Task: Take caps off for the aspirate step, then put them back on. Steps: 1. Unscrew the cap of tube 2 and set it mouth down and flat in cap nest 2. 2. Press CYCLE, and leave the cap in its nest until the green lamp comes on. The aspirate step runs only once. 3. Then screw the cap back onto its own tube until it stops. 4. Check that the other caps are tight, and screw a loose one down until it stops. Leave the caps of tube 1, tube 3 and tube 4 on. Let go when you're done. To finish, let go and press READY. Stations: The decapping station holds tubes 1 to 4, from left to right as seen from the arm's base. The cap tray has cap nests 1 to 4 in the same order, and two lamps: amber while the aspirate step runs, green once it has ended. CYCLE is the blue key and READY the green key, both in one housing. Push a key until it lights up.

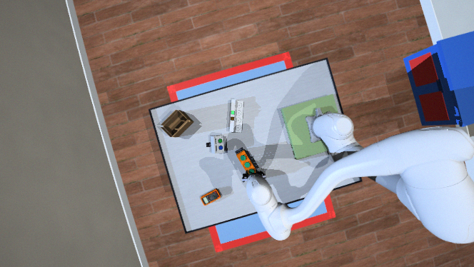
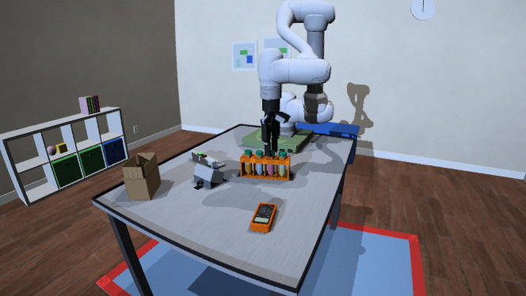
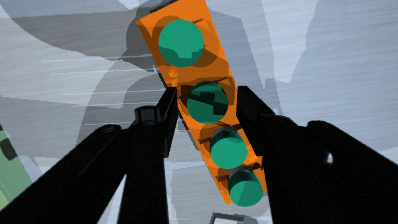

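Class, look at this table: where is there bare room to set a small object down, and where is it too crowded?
Bare patches: between the cardboard box and the multimeter along the near edge, and right of the orange tube rack toward the table edge. Crowded: the middle, where the key housing, cap tray and rack cluster, with the gripper open over a cap.

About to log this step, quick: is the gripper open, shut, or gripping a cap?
Gripper: open, its fingers standing either side of a green cap in the orange rack, holding nothing.
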{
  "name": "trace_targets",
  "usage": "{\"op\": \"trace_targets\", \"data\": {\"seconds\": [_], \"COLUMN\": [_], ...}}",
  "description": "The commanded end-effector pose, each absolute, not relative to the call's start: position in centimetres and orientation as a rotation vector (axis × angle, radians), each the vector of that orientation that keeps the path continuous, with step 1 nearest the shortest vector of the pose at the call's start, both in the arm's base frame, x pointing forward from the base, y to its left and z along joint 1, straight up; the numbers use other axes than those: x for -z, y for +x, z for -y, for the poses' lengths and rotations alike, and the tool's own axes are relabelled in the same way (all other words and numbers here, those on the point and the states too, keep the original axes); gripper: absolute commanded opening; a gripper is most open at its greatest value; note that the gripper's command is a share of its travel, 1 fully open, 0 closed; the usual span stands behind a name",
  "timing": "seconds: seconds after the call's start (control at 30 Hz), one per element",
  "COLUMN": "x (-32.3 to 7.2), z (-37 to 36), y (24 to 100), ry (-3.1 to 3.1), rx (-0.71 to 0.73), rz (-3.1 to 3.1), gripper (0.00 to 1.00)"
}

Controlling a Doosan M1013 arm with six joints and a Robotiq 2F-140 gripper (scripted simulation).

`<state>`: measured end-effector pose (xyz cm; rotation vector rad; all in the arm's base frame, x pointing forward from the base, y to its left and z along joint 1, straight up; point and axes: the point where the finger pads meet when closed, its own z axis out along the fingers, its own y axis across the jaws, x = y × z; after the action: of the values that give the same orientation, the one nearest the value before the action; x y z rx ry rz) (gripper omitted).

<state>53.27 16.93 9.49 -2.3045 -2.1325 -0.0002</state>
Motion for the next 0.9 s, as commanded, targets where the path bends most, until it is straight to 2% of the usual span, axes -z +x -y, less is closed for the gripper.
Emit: {"op": "trace_targets", "data": {"seconds": [0.0,0.67,0.87], "x": [-9.83,-9.83,-9.84], "z": [-16.97,-16.96,-17.00], "y": [53.44,53.46,53.45], "ry": [-2.214,-1.318,-1.317], "rx": [-0.001,0.006,0.005], "rz": [2.234,2.851,2.851], "gripper": [0.41,0.41,0.41]}}
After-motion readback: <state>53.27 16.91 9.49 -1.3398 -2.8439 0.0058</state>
